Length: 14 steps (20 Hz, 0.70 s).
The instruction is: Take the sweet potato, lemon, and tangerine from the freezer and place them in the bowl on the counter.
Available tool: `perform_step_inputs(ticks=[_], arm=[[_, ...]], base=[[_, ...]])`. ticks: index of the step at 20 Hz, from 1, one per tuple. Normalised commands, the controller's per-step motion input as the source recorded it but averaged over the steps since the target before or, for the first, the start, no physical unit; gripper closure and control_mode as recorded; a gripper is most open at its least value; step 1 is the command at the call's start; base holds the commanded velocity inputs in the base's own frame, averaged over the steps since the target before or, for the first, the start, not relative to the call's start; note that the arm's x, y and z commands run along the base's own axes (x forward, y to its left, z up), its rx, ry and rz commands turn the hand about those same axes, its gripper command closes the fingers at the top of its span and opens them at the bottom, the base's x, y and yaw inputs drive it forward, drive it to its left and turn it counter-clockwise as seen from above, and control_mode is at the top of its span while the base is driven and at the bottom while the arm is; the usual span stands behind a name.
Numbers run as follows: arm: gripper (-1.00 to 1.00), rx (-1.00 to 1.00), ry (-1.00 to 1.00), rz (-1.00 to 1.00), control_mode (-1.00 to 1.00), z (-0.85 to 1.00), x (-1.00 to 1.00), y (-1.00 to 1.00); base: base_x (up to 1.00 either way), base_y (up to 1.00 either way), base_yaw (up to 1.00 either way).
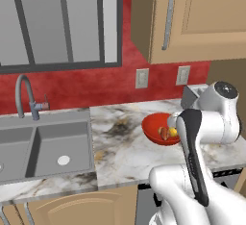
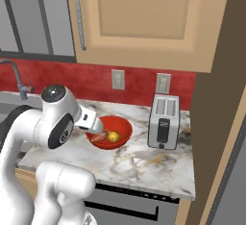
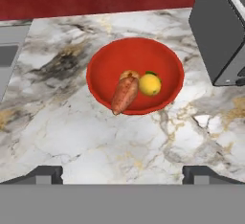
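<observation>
Left base view: bowl (image 1: pixel 156 125) sits on the counter (image 1: pixel 122 144) right of the sink (image 1: pixel 43 144), partly behind the arm's wrist. Sweet potato (image 1: pixel 164 133) and a bit of lemon (image 1: pixel 172 132) show inside it. Faucet (image 1: pixel 24 96) at far left, 2 wall outlets (image 1: pixel 142 78) on the red backsplash, tan upper cabinet (image 1: pixel 192 17) above.

Right base view: bowl just left of the toaster (image 2: pixel 164 121), apart from it. Sweet potato and lemon lie touching in the bowl. Dark oven front (image 2: pixel 129 205) under the counter edge.

Hand view: gripper (image 3: pixel 122 174) hangs over the counter short of the bowl, finger tips spread wide, nothing between them. Sweet potato lies diagonal, lemon right beside it, a small orange bit behind the potato is probably the tangerine (image 3: pixel 129 75), mostly hidden. Judgement: all 3 look placed, task about done. Best move is a straight retreat up and back, jaws left wide, clear of bowl rim and toaster side. Marble is flat and bare near the gripper.
</observation>
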Motion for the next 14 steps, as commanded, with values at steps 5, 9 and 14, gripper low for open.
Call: perform_step_inputs(ticks=[5,9,14], arm=[[-1.0,0.0,0.0,0.01,-1.0,0.72,-0.52,0.26],[-1.0,0.0,0.0,0.0,-1.0,0.65,-0.39,0.13],[-1.0,0.0,0.0,0.0,-1.0,0.56,-0.38,0.0]], base=[[0.0,0.0,0.0],[0.0,0.0,0.0],[0.0,0.0,0.0]])
